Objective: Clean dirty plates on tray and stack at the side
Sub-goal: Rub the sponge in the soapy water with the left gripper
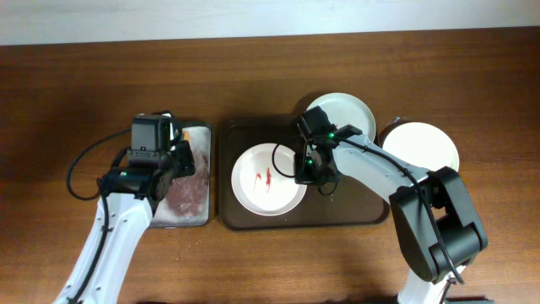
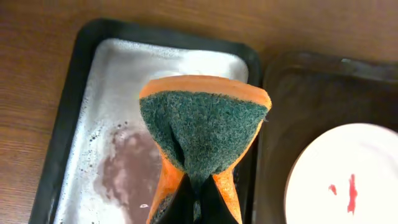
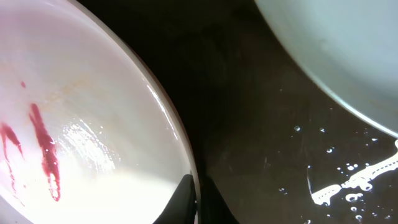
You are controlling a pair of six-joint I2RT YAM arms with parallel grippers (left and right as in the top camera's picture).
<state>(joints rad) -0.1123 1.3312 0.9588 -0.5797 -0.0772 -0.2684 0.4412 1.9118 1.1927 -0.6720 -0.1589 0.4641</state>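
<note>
A white plate (image 1: pixel 268 180) with red sauce smears lies on the dark brown tray (image 1: pixel 354 215); it also shows in the right wrist view (image 3: pixel 93 124) and the left wrist view (image 2: pixel 348 180). My right gripper (image 1: pixel 305 173) is shut on this plate's right rim (image 3: pixel 198 199). A pale mint-white plate (image 1: pixel 342 110) rests at the tray's far right corner (image 3: pixel 336 43). A third white plate (image 1: pixel 422 145) lies right of the tray. My left gripper (image 2: pixel 196 208) is shut on an orange sponge with a green scouring face (image 2: pixel 202 130), held above the grey metal tray (image 2: pixel 118 81).
The grey metal tray (image 1: pixel 196 211) holds pinkish dirty water (image 2: pixel 127 171) and stands left of the brown tray. White foam and droplets lie on the brown tray's floor (image 3: pixel 354 180). The wooden table (image 1: pixel 253 270) extends all around.
</note>
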